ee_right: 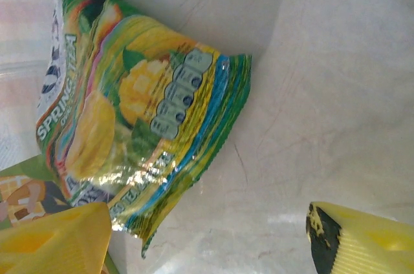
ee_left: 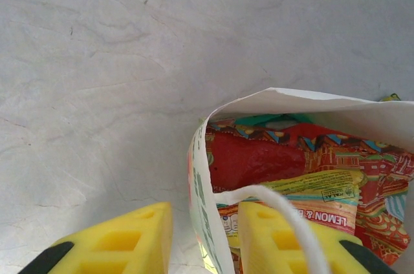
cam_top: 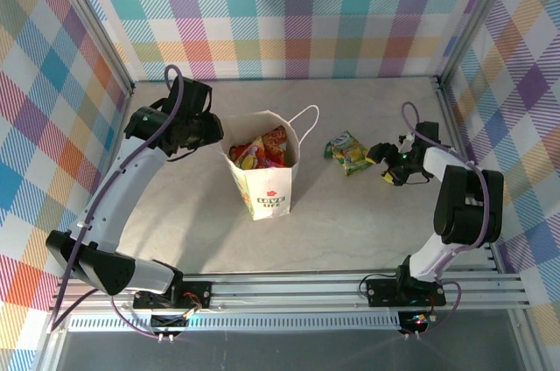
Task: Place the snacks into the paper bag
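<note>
Pale marbled surface (cam_top: 350, 222) inside plaid walls carries the paper bag (cam_top: 262, 180), standing upright near the middle with its mouth open. Most of the job looks done: the bag is crowded with foil, the red packet (ee_left: 259, 158) uppermost against a yellow-orange one (ee_left: 317, 200). One snack is left out, the green-yellow packet (cam_top: 352, 151), lying flat at about 3 o'clock from the bag and well apart from it. The right claw (cam_top: 388, 164) sits just beside that packet at its 4 o'clock, jaws spread wide and holding nothing; in the wrist view the packet (ee_right: 142, 112) lies ahead of them, untouched apart from a corner near one finger. The left claw (cam_top: 214, 132), at the bag's 10 o'clock, is partly open with the bag's wall between its fingers, not visibly pinched. How many packets are inside is hard to count, since they overlap, and a cord handle (ee_left: 284, 206) crosses the view.
</note>
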Motion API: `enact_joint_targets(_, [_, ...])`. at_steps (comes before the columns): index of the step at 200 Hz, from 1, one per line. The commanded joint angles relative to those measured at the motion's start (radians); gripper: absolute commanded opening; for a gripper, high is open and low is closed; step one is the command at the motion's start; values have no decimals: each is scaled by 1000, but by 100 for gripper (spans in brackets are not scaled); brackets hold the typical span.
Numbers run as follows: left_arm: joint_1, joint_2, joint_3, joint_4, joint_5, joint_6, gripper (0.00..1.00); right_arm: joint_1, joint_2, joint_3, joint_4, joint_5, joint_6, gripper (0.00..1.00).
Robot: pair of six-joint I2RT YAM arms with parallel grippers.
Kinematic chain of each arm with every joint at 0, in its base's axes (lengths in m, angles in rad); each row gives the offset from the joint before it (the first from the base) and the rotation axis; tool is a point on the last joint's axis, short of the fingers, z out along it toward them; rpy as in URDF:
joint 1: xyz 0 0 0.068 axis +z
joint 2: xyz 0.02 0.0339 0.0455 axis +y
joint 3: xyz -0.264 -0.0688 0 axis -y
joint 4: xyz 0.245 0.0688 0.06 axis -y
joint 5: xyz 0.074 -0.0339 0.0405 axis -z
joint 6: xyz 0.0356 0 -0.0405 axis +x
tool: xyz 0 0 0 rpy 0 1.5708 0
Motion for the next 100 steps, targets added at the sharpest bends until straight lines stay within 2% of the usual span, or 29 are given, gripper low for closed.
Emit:
enact_joint_targets(1, [12,-2,26,-16,-24,0,32,-8,44,65,40,-27,-7,79])
enact_joint_targets(100, [12,17,29,-27,-28,-14,33,-6,179,134,100,-115,9,79])
